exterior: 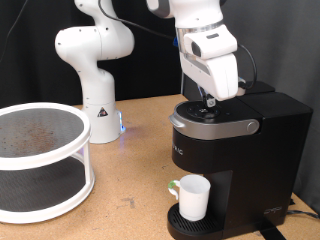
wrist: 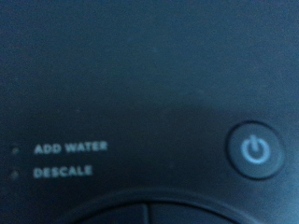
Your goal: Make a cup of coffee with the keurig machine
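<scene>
Rack point(exterior: 45, 160) sits well off to the claw's side on the exterior view's left. Cup point(exterior: 192, 197) waits below the claw point(exterior: 208, 102) on the keurig's point(exterior: 245, 150) drip base. Claw hovers right over the lid; whether it's spread or closed, I cannot tell. Power button point(wrist: 254, 150) glows beneath it. A slightly off press could miss it.
</scene>
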